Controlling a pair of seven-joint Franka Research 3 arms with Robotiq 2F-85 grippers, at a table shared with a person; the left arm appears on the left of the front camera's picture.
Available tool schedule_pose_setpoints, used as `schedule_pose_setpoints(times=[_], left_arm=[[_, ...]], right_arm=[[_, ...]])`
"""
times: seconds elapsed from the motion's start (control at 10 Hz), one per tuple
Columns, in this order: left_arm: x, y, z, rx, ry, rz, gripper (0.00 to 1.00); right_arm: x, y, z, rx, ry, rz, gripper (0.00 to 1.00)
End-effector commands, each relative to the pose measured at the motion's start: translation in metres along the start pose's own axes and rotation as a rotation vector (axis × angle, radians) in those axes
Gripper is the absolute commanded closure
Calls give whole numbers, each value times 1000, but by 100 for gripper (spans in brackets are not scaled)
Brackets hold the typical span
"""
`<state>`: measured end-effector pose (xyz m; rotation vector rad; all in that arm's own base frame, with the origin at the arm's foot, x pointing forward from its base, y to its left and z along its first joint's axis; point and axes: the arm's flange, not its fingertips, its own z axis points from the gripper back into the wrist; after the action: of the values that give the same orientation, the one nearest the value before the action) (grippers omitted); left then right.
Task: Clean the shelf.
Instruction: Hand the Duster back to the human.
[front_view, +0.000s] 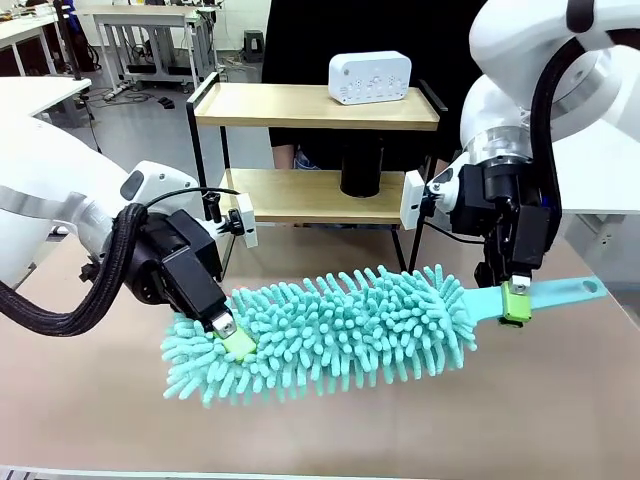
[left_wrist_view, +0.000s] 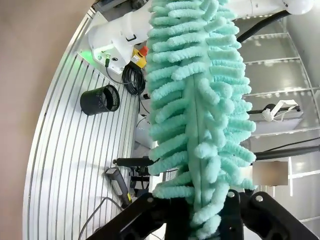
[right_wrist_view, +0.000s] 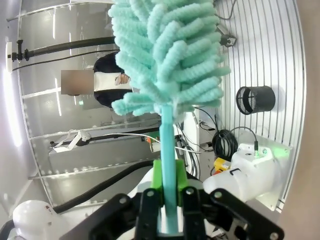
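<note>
A teal chenille duster (front_view: 340, 330) is held level well above the table. My right gripper (front_view: 515, 300) is shut on its flat teal handle (front_view: 560, 293), and in the right wrist view that handle (right_wrist_view: 167, 165) runs up between the green pads (right_wrist_view: 157, 176) into the fluffy head. My left gripper (front_view: 232, 338) is shut on the far end of the fluffy head, which rises from between its fingers as the duster (left_wrist_view: 200, 110) in the left wrist view. Behind stands the shelf (front_view: 315, 110), two wooden boards in a black frame.
A white box-shaped device (front_view: 370, 77) sits on the shelf's top board, and a black cylinder (front_view: 361, 168) on the lower board. A person in dark clothes stands behind the shelf. The brown tabletop (front_view: 560, 400) has free room in front and to the right.
</note>
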<state>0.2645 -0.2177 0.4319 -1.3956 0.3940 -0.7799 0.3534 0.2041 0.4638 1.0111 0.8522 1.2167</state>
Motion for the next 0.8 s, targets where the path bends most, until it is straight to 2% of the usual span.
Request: schedule_pose_setpoints(times=[0.0,0.2,0.3,0.4,0.5,0.6,0.7], left_arm=[[-3,-1,-2,3,33,-18,100],[-4,-1,-2,9,38,-17,100],[-4,-1,-2,10,35,-17,100],[-4,-2,-1,12,32,-20,100],[-4,-2,0,10,29,-23,100],[-5,-3,1,10,28,-25,100],[-7,-6,5,6,23,-33,100]], right_arm=[[-2,10,37,26,0,25,88],[-1,9,36,28,3,16,88],[-1,10,36,22,10,19,71],[-3,12,35,11,15,32,29],[-7,13,35,10,10,32,12],[-11,14,35,10,1,29,0],[-17,14,35,10,-21,30,0]])
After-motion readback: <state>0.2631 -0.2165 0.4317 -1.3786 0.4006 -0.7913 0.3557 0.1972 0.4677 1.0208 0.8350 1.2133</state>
